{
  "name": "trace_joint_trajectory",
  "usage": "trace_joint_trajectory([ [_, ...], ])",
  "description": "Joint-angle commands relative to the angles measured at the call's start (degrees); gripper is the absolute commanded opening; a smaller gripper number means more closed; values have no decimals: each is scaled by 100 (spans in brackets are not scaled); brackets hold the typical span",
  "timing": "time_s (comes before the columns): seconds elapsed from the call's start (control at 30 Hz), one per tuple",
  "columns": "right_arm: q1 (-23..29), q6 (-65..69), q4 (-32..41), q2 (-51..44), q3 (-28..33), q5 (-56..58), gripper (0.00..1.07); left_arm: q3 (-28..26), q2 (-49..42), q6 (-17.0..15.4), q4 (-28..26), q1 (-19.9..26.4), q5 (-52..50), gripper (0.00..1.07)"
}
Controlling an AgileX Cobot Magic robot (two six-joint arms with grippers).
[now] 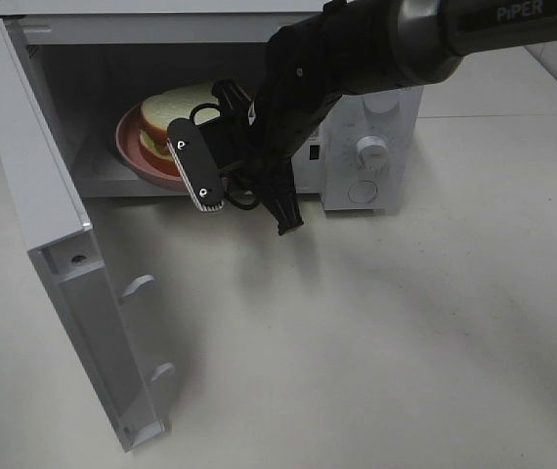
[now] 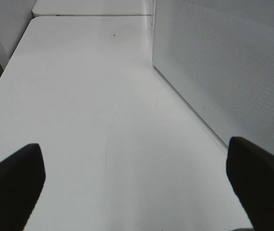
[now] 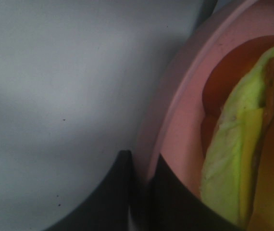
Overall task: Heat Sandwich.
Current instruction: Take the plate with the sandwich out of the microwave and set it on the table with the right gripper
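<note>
Left fingers (image 2: 12, 187): spread wide with nothing between them, hanging well above the bare white tabletop (image 2: 89, 96).
Panel (image 2: 223, 67): white and finely perforated, standing upright on the tabletop near the left fingers.
Door (image 1: 34, 176): swung fully open at the far left, with its inner face and latch hooks showing.
Microwave (image 1: 142, 27): white, standing at the back of the tabletop with its cavity open to the front.
Plate (image 1: 130, 147): round and pink, held tilted off the cavity floor with its front edge near the opening.
Sandwich (image 1: 176, 106): inside the microwave, lying on the plate, with white bread on top and green and orange filling at its edge.
Right fingers (image 3: 120, 192): clenched on the plate's rim, one on either side of it, clear of the sandwich.
Right arm (image 1: 357, 49): black, reaching in from the upper right across the microwave's front to the cavity mouth.
Dial (image 1: 369, 149): a white knob on the control panel, right of the cavity.
</note>
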Motion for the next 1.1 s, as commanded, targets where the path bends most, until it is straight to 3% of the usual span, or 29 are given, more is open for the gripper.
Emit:
trace_joint_trajectory([
  [0.03, 63, -57, -29, -338, 281, -166, 0, 23, -126, 23, -17, -40, -34, 97],
  [1.1, 201, -86, -6, -2406, 2956, -808, 0, 23, -126, 23, -17, -40, -34, 97],
])
